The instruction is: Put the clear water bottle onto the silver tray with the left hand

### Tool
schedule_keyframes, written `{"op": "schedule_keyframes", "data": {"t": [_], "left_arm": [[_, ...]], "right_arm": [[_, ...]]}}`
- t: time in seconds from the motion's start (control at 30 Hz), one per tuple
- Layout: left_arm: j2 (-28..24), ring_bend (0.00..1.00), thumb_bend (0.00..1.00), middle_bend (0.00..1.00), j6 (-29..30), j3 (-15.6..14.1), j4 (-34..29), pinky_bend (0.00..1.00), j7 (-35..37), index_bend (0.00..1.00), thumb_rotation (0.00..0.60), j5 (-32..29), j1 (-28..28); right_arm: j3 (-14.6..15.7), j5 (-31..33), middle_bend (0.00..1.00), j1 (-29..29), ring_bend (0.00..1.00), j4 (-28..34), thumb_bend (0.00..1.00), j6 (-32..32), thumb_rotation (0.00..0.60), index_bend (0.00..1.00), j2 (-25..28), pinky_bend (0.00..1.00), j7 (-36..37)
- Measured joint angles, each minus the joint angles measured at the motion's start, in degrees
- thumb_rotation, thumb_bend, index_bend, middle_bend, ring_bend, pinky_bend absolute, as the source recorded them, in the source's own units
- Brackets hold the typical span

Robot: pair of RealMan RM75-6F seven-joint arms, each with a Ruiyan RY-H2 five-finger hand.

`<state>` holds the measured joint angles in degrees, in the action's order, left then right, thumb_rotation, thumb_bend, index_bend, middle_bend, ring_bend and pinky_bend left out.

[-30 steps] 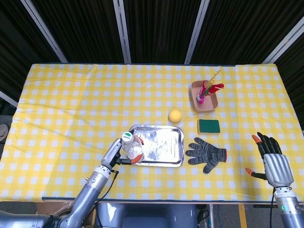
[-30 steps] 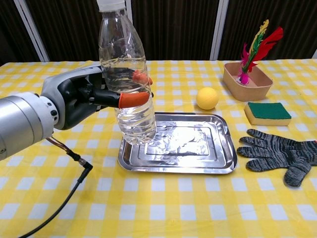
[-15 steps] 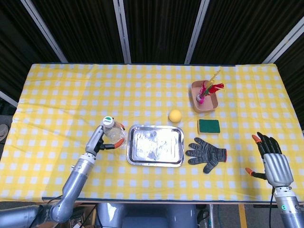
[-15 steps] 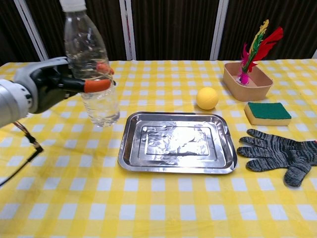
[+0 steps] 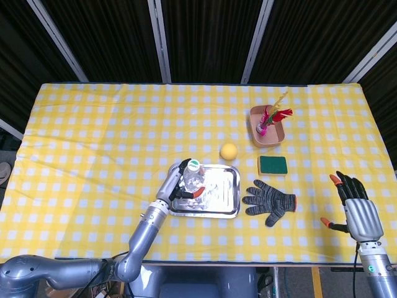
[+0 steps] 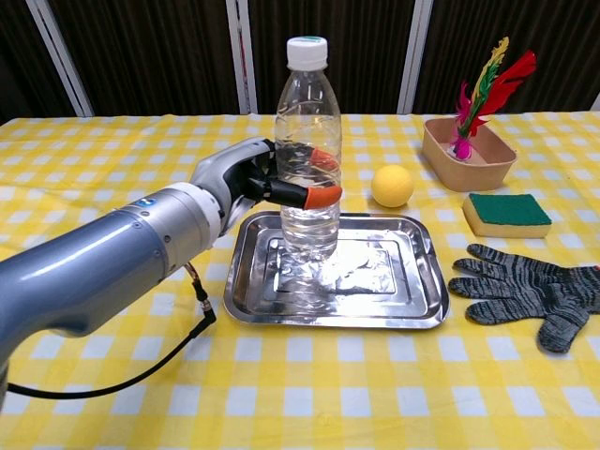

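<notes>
The clear water bottle (image 6: 307, 159) with a white cap stands upright over the left half of the silver tray (image 6: 394, 300), its base at or just above the tray floor. My left hand (image 6: 246, 180) grips it around the middle, orange fingertips wrapped across its front. From the head view the bottle (image 5: 193, 175) and left hand (image 5: 175, 189) sit at the tray's (image 5: 223, 192) left part. My right hand (image 5: 356, 208) hovers open at the table's right front edge, holding nothing.
A yellow ball (image 6: 392, 186) lies just behind the tray. A dark knitted glove (image 6: 525, 292) lies right of it, with a green sponge (image 6: 506, 214) behind. A tan box holding a feathered shuttlecock (image 6: 467, 141) stands at the back right.
My left hand carried the bottle from left of the tray rightward and lowered it over the tray's left half. The right hand has not moved.
</notes>
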<state>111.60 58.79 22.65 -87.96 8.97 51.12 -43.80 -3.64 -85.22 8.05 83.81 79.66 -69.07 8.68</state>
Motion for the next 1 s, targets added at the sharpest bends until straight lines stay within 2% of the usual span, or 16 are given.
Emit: {"op": "schedule_keyframes", "data": {"t": [0.27,0.57,0.7,0.83,1.0], "left_arm": [[3.4,0.01,0.46,0.46,-0.4,0.8,5.7,0.0,0.4,0.49,0.6,1.2,-1.3],[6.1,0.0,0.43,0.44,-4.8,0.3,13.1,0.0,4.9,0.47,0.6,2.7,-1.8],[6.9,0.0,0.34,0.38,-6.9,-0.3,15.5,0.0,7.0,0.41,0.6,4.1,-1.9],[7.0,0.0,0.22,0.27,-7.6,-1.1,16.1,0.0,7.8,0.29,0.6,6.3,-1.8],[5.3,0.0,0.12,0.09,-7.6,-2.2,14.4,0.0,9.3,0.11,0.6,9.7,-0.9]], "right_arm": [[-0.3,-0.2,0.0,-0.2,0.0,-0.5,0.05,0.8,0.6,0.06,0.5,0.0,3.0],[-0.1,-1.0,0.0,-0.1,0.0,-1.2,0.05,1.1,0.6,0.06,0.5,0.0,4.4],[-0.2,-0.9,0.0,-0.2,0.0,-1.2,0.05,1.3,0.6,0.06,0.6,0.0,4.6],[-0.2,-1.0,0.0,-0.3,0.0,-1.1,0.05,1.6,0.6,0.06,0.7,0.0,4.7],[-0.1,-1.3,0.0,-0.3,0.0,-0.9,0.05,1.7,0.6,0.05,0.6,0.0,4.4]]}}
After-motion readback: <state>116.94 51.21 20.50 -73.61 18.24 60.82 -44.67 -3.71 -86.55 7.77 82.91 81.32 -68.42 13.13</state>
